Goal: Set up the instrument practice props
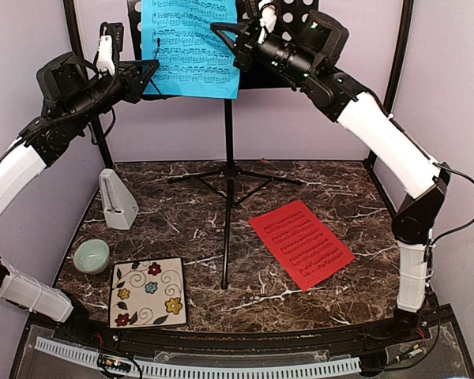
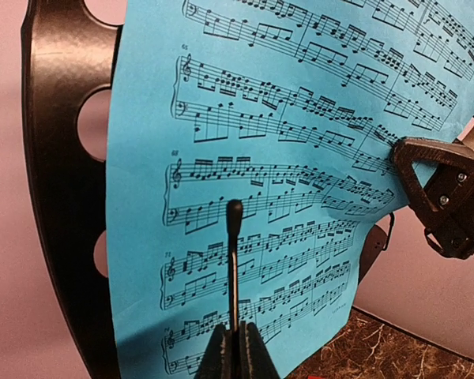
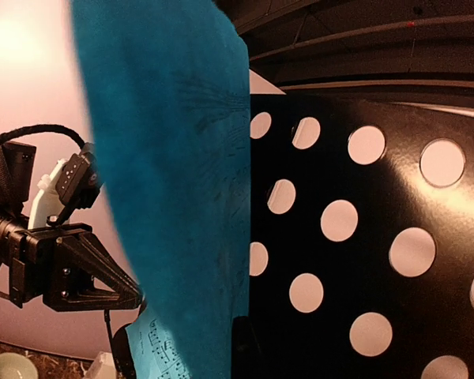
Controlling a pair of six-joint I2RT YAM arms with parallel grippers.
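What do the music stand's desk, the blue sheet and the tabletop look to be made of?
Desk of the music stand: probably sheet metal, black with a slight sheen, rigid and punched with round holes.
The blue sheet: thin matte coloured paper printed with black notes; it bows and creases.
The tabletop: dark brown marble look with white veins and a slight gloss; whether stone or laminate cannot be told.

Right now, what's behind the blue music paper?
The black music stand with round holes stands behind the blue sheet. The part the sheet covers cannot be seen.
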